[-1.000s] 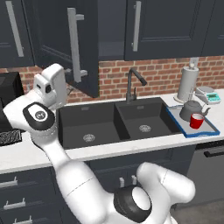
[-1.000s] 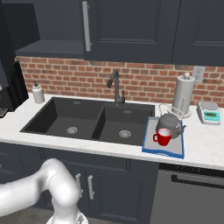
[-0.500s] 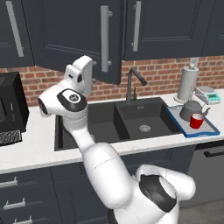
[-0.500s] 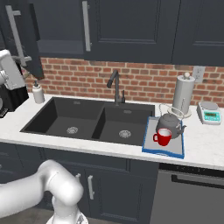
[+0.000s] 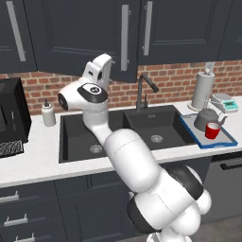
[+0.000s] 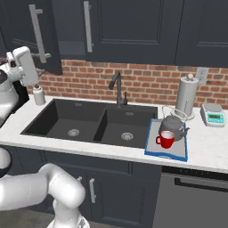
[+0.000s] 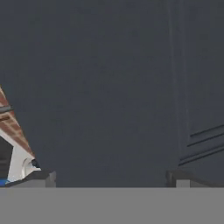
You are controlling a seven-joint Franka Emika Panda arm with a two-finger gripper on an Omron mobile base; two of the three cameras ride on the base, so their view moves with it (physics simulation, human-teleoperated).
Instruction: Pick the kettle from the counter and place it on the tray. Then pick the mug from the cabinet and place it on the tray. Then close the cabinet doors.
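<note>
My gripper [image 5: 105, 64] is raised against the left of the two dark navy cabinet doors [image 5: 80, 38], which hangs slightly ajar beside the shut right door [image 5: 184, 28]. In the hand view the door panel [image 7: 109, 87] is very close, and the gripper [image 7: 111, 177] stands open with its two tips wide apart and nothing between them. The dark grey kettle [image 5: 206, 118] and the red mug [image 5: 212, 131] sit on the blue-rimmed tray [image 5: 226, 139] on the white counter [image 5: 42, 156], right of the sink. In the right base view the kettle [image 6: 173, 127] and mug [image 6: 166, 139] stand on the tray [image 6: 168, 156].
A black double sink [image 5: 127, 130] with a dark faucet [image 5: 144, 90] lies below the arm. A soap bottle [image 5: 47, 113] and a black appliance [image 5: 9, 118] stand at the left. The paper-towel roll [image 5: 203, 90] and a small scale [image 5: 226, 103] stand behind the tray.
The arm has swung up and to the right with the left cabinet door, which has gone from wide open to nearly shut. Kettle, mug and tray have not moved.
</note>
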